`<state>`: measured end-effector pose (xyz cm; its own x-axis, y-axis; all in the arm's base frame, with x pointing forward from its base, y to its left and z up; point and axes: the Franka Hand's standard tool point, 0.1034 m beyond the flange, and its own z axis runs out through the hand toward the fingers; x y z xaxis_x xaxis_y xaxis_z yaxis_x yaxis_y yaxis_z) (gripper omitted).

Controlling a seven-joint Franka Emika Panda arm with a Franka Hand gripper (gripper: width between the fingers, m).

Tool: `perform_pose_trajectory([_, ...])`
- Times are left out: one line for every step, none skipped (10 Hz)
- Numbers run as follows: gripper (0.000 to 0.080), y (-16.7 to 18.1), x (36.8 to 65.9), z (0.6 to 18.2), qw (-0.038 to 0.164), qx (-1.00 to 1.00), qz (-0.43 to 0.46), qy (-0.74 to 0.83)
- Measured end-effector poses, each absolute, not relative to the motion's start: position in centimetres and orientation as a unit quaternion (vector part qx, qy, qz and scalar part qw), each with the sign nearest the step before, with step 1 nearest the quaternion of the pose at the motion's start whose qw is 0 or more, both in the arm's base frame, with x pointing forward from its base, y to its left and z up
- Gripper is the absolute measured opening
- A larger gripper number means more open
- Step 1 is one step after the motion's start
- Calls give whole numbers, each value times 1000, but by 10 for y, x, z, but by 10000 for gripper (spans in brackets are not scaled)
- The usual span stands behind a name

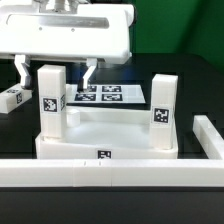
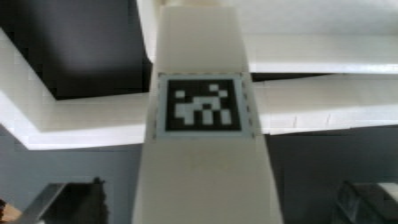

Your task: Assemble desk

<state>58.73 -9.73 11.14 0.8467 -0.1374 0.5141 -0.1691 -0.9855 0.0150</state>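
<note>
The whole tabletop (image 1: 105,135) is shown only in the exterior view. It is laid flat on the bench (image 1: 195,95) just behind the low wall (image 1: 100,172), long axis across the view. The left leg (image 1: 50,95) and the right leg (image 1: 163,105) are stood upright at its corners. In the wrist view the left leg's tag (image 2: 205,105) is seen close up. The hand (image 1: 55,75) is held open above that leg, its fingers (image 2: 71,198) clear of it on both sides.

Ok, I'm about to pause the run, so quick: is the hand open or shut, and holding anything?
Hand: open, standing either side of the upright leg with gaps, holding nothing.
</note>
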Motion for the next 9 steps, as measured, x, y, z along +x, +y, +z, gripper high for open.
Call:
perform_pose_trajectory([649,-96,588,119,23,961,262,-79])
perform_pose_trajectory([649,-95,589,129,14,963,257,-78])
perform_pose_trajectory([649,-96,591,134,11,963,257,-79])
perform_pose_trajectory([649,-96,590,131,11,964,254,-80])
perform_pose_trajectory([649,-89,589,128,-6,968,237,-83])
perform_pose_trajectory([649,-90,589,128,-5,968,238,-84])
perform_pose_trajectory([649,-87,585,118,-17,972,216,-87])
perform_pose_trajectory([649,-79,583,112,-52,981,162,-93])
perform_pose_trajectory([649,-81,585,113,-65,985,130,-92])
